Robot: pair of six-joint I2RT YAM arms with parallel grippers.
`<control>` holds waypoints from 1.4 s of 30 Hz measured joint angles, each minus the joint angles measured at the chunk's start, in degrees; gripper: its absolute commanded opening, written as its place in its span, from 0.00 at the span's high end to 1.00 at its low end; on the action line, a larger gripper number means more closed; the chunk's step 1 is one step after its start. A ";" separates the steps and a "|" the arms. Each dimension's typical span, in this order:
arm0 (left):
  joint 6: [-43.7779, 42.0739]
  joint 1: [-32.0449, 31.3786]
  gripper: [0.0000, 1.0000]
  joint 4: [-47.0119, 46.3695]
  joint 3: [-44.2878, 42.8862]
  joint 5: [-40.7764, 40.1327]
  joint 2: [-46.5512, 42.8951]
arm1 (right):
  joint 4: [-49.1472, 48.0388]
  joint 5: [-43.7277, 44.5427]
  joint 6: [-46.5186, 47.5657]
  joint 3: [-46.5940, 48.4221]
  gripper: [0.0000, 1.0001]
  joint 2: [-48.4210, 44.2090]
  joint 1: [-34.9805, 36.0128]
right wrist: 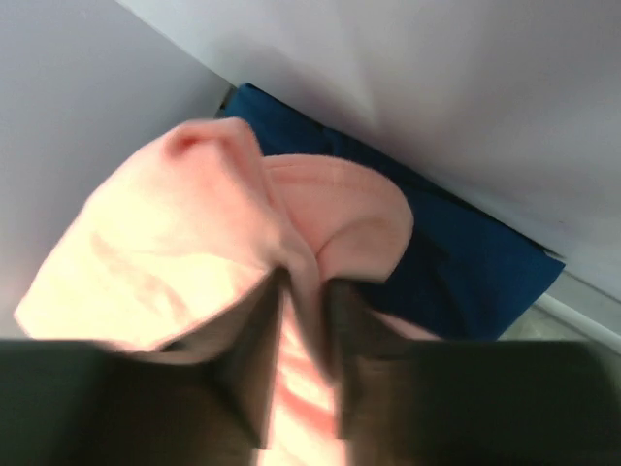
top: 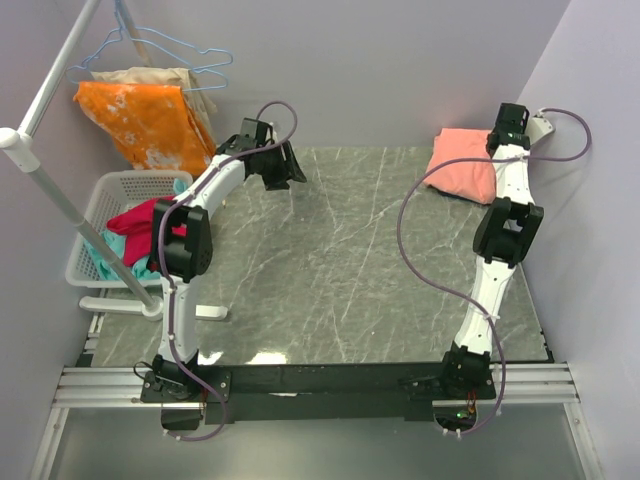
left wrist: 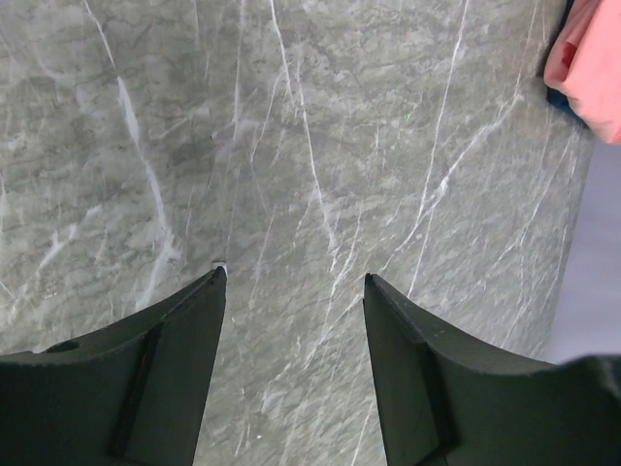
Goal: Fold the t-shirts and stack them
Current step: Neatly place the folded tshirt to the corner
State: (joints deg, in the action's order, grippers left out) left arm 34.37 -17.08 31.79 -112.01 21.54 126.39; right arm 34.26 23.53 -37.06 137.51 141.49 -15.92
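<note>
The salmon-pink t-shirt [top: 462, 165] lies folded at the table's back right corner, on top of the dark navy t-shirt [right wrist: 456, 262], whose edge shows beneath it against the wall. My right gripper [right wrist: 306, 282] is down on the pink shirt [right wrist: 155, 262], its fingers close together with a ridge of pink cloth pinched between them; the view is blurred. In the top view that gripper [top: 507, 135] sits at the pile's right edge. My left gripper [left wrist: 294, 282] hangs open over bare marble at the back left [top: 280, 170], nothing between its fingers. A corner of the pile [left wrist: 592, 68] shows far off.
A white basket [top: 110, 195] at the table's left edge holds a magenta-red garment [top: 140, 215] and teal cloth. An orange blotched cloth [top: 140, 120] hangs from a rack [top: 50, 180] above it. Walls close off the back and right sides.
</note>
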 measured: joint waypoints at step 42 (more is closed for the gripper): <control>-4.24 -0.26 0.01 -3.76 12.46 -12.20 -8.59 | -11.47 -5.18 18.29 -28.26 0.00 -27.67 32.48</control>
State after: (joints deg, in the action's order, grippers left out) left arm 30.13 -17.34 28.03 -99.55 9.34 117.80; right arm 22.79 18.35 -18.76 109.25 113.82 16.56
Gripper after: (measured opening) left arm 0.992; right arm 0.995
